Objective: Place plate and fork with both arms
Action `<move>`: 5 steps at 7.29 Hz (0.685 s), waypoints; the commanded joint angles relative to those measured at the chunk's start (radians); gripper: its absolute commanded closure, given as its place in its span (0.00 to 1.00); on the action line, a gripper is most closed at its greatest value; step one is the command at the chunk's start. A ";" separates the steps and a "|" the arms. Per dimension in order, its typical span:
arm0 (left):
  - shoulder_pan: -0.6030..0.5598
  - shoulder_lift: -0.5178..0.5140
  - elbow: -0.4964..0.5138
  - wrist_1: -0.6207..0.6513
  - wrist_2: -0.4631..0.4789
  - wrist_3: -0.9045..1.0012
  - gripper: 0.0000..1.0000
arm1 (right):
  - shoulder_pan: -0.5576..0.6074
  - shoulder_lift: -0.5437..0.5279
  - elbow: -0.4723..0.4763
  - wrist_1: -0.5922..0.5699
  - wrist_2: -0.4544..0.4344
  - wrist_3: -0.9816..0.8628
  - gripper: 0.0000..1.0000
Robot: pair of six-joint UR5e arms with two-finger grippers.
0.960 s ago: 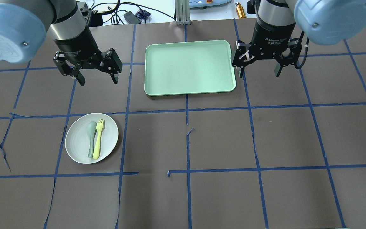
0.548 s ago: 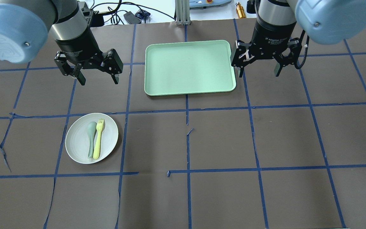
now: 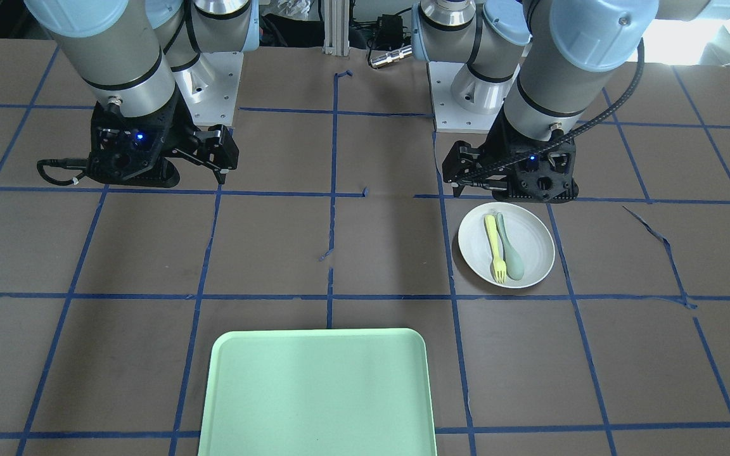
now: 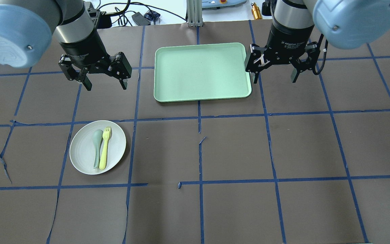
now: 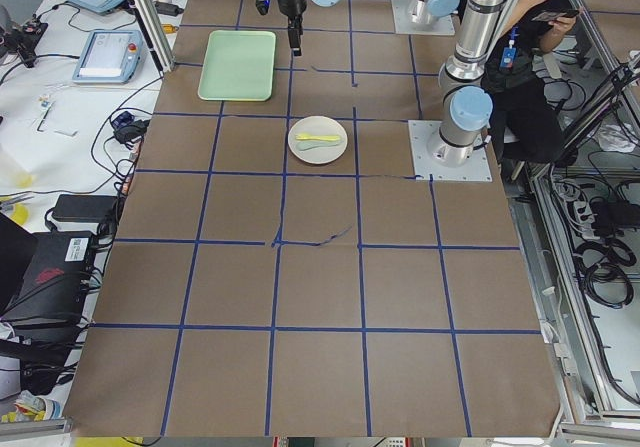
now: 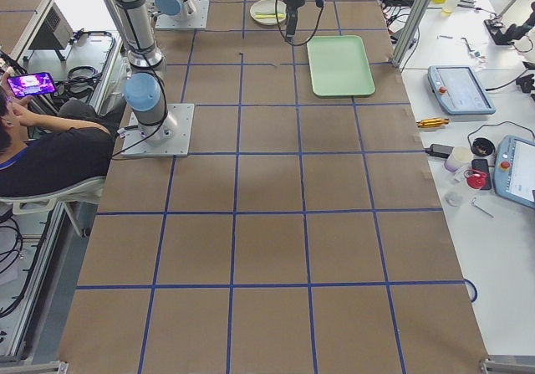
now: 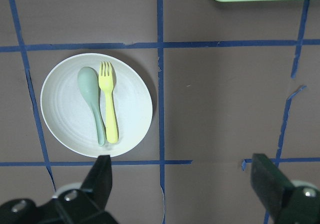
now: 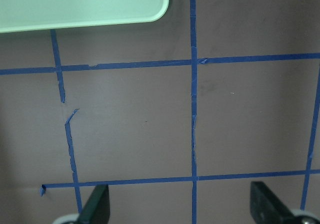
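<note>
The off-white plate (image 4: 83, 152) lies on the table at the left front, with the pale-yellow fork (image 4: 105, 147) and a grey-green spoon (image 4: 96, 147) side by side on it. My left gripper (image 4: 105, 86) hangs open and empty above the table, apart from the plate. Its wrist view shows the plate (image 7: 65, 108) and the fork (image 7: 109, 108) ahead of the spread fingers (image 7: 100, 179). My right gripper (image 4: 275, 80) is open and empty just right of the tray. The front-facing view shows the plate (image 3: 533, 234) and the fork (image 3: 495, 247).
A rectangular mint-green tray (image 4: 201, 71) lies at the back centre between the two grippers, with nothing on it; it also shows in the front-facing view (image 3: 317, 392). Brown paper with blue tape lines covers the table. Cables and devices lie beyond the far edge.
Both grippers have stayed where they were. The plate, fork and spoon have not moved.
</note>
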 commanded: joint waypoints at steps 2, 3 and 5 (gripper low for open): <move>0.000 -0.003 -0.002 0.003 -0.012 -0.011 0.00 | 0.000 0.003 0.002 -0.002 -0.001 0.001 0.00; 0.000 -0.003 -0.002 0.003 -0.011 -0.012 0.00 | 0.000 0.006 0.004 -0.002 -0.001 0.001 0.00; 0.000 -0.001 -0.002 0.001 -0.011 -0.014 0.00 | 0.000 0.005 0.004 -0.002 -0.001 0.001 0.00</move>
